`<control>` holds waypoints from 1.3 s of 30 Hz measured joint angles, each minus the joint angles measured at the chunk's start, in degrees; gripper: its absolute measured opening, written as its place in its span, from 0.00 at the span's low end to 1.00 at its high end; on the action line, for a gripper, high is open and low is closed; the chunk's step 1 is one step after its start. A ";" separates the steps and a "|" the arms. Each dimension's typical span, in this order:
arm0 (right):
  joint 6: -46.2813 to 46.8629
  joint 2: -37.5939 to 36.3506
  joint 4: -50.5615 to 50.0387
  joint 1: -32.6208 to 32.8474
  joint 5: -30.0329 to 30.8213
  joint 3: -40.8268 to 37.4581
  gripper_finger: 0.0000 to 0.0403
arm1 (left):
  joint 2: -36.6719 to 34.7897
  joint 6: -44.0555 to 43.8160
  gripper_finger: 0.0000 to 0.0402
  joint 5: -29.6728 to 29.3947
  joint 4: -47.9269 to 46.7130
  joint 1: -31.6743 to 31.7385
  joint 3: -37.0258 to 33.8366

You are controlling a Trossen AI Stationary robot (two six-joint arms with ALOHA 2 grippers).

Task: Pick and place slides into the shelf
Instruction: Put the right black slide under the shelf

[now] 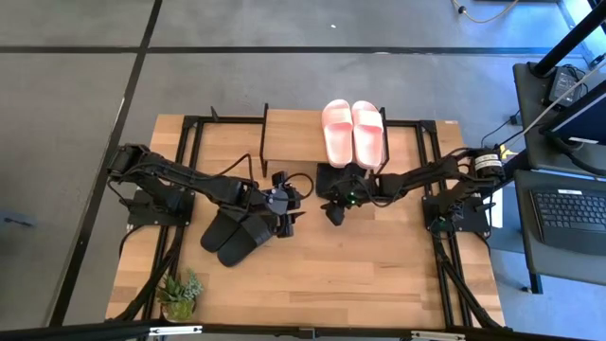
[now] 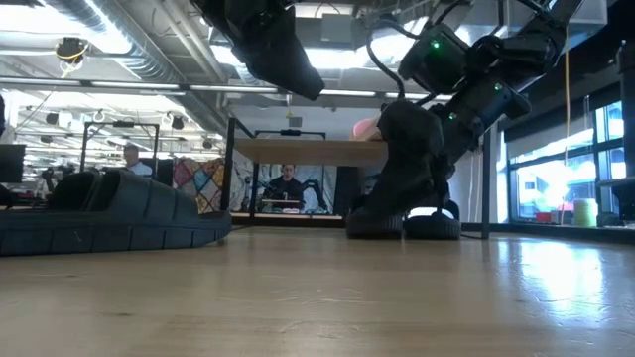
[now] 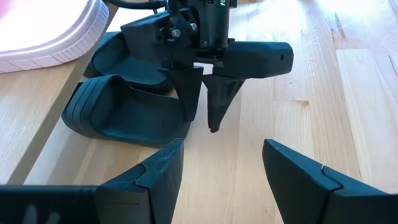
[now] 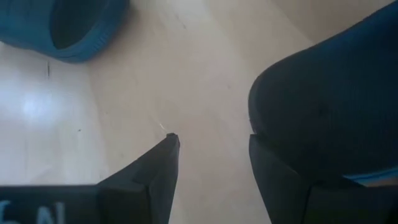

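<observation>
Right hand spread beside black slides.

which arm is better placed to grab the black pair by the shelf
Right. The right gripper hangs open beside the black slides in front of the shelf. The left gripper is farther off.

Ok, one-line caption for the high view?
Pink slides on the shelf; both grippers open mid-table beside black slides.
</observation>
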 joint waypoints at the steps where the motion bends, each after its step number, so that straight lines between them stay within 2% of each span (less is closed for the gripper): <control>1: -0.08 -0.17 -0.20 0.00 0.50 0.00 0.49 | 0.00 0.00 0.52 0.00 0.00 0.00 0.00; 8: -1.10 -0.44 -5.01 0.00 6.14 0.00 0.49 | 0.00 -0.21 0.52 0.00 -0.01 0.00 0.00; 17: -1.60 -0.98 -5.46 -0.01 10.27 0.00 0.49 | 0.00 -0.21 0.52 0.00 0.00 -0.02 0.00; 26: -1.47 -1.32 -5.69 0.06 10.22 0.00 0.49 | -0.02 -0.21 0.52 0.00 0.07 -0.01 0.00; 30: -3.30 -4.71 -6.74 1.66 8.99 0.00 0.49 | -0.02 -0.21 0.52 0.00 0.07 0.00 0.00; 33: -4.47 -8.64 -11.95 2.69 8.48 0.02 0.49 | -0.02 -0.21 0.52 0.00 0.01 -0.01 0.00; 39: -1.61 -15.89 -29.06 2.62 9.79 -0.04 0.49 | -0.02 -0.19 0.52 -0.01 0.00 0.00 0.00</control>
